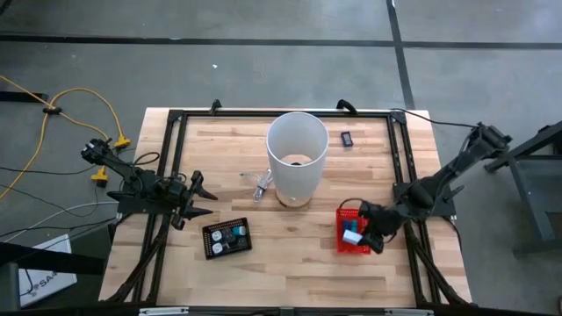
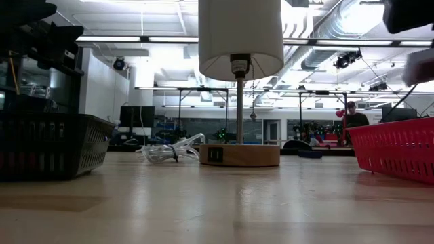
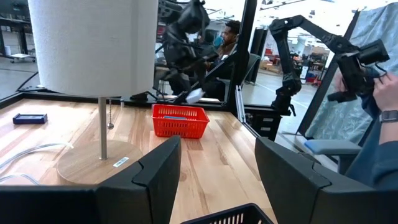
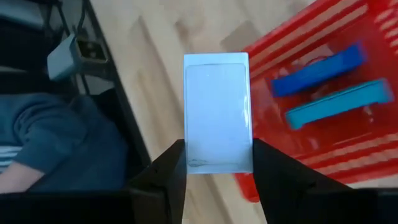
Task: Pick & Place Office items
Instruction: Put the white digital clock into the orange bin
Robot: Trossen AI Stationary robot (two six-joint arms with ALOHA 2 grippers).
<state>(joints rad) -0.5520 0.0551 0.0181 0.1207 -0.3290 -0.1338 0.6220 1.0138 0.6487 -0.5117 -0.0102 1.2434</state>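
Right pincer [image 4: 214, 163]: mine, closed on a white block [image 4: 217, 112]; I hold it by its two long sides, above the near edge of the red mesh basket [image 4: 348, 155]; in the high view it hangs over the basket.
Red mesh basket: sits on the wooden surface [image 1: 290, 254] at its right side; inside lie a dark blue stick [image 4: 317, 70] and a teal stick [image 4: 339, 102], side by side, apart from the block.
Left pincer [image 1: 195, 200]: mine, fingers spread wide with nothing between them, well above the surface's left edge and pointing toward the middle; the left wrist view looks out between its two fingers [image 3: 155, 171].
Black tray [image 1: 227, 238]: flat on the surface just beside the left pincer, holding small white and teal bits too small to tell apart.
Lamp [image 1: 297, 156]: white cylindrical shade on a thin pole and a round wooden base [image 2: 239, 154], standing at the middle of the surface.
Clear cord [image 2: 166, 150]: coiled on the surface just left of the lamp base.
Small dark item [image 1: 347, 138]: lies on the far part of the surface, beyond the lamp.
Room beyond: a person [image 2: 352, 118] stands well behind the surface; another person's hand [image 3: 387, 87] shows at the edge of the left wrist view.
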